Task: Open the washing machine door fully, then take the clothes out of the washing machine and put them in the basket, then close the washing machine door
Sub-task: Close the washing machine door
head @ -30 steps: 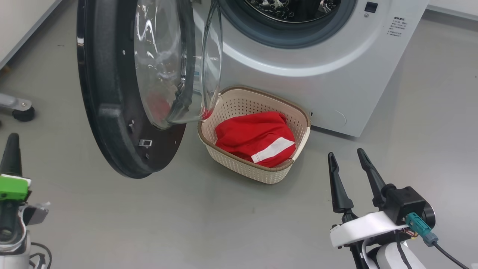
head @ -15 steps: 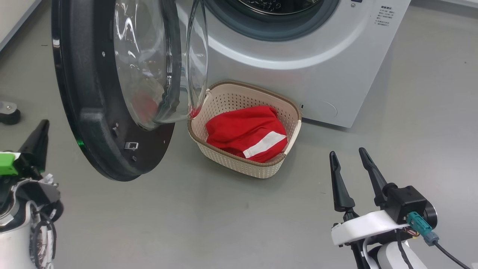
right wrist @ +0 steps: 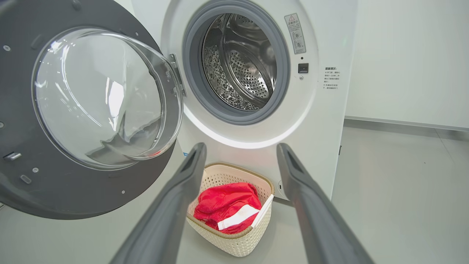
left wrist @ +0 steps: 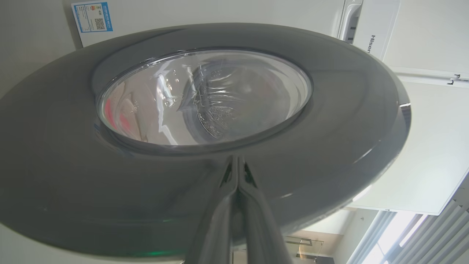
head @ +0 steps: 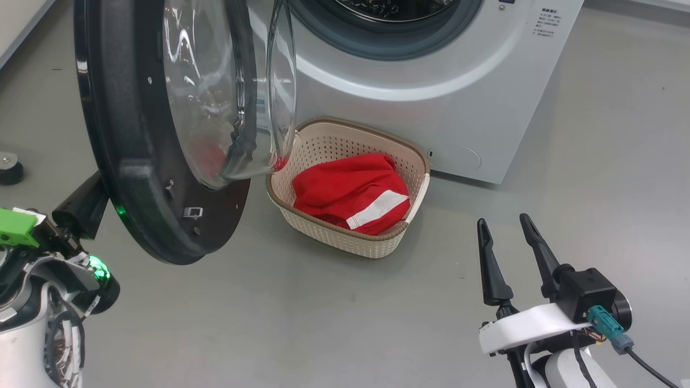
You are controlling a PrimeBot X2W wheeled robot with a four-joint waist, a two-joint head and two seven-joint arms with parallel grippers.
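The washing machine door [head: 135,178] stands open at the left, its glass bowl [head: 232,91] facing the basket. My left gripper [left wrist: 237,158] is shut, and its tips touch the door's glossy outer face [left wrist: 329,110] just below the window. In the head view its dark fingers [head: 81,207] reach behind the door's rim. The cream basket [head: 377,249] sits on the floor against the white washing machine [head: 431,102] and holds red clothes [head: 345,194] with a white stripe. The steel drum [right wrist: 242,62] shows no cloth in it. My right gripper [head: 502,220] hangs open at the lower right, well short of the basket [right wrist: 238,245].
A black caster wheel [head: 9,170] stands on the grey floor at the far left. A pale wall panel [head: 21,16] runs along the upper left. Open floor [head: 323,312] lies between my arms and the basket. A blue label sticker [left wrist: 92,16] shows beyond the door.
My left gripper has swung right and forward, from apart from the door to its outer face. The head camera has shifted a little. The right gripper has stayed where it was.
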